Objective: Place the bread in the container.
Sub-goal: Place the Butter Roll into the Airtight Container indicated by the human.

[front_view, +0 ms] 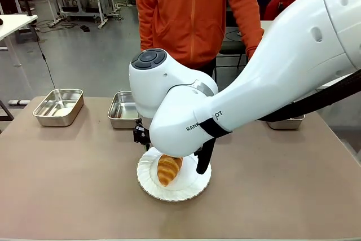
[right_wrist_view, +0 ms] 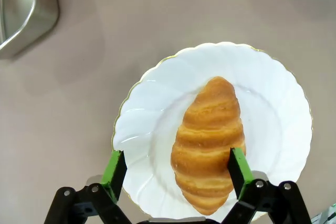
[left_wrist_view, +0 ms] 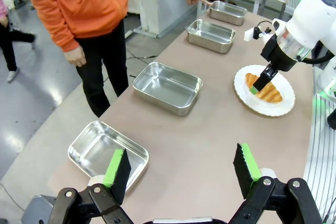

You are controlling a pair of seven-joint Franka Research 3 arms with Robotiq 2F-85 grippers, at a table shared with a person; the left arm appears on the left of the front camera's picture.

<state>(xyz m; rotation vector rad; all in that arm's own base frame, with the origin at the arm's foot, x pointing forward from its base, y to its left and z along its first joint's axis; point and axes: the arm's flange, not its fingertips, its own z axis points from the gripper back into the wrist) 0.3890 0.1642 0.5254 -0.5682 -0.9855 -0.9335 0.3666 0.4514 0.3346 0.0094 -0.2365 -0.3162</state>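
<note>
Table (front_view: pixel 67 184) w/ 4 trays (left_wrist_view: pixel 167 85) + plate (right_wrist_view: pixel 147 124)

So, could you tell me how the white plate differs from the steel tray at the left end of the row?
The plate is round, white and scalloped; the tray is rectangular, shiny metal with rounded corners. The plate is nearly flat, while the tray has upright walls. The plate carries the croissant; the tray is empty. Both stand on the brown table.

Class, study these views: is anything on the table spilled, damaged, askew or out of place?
Nothing stands out. The croissant lies whole on the white plate, beneath the open right gripper; the steel trays sit upright and empty.
</note>
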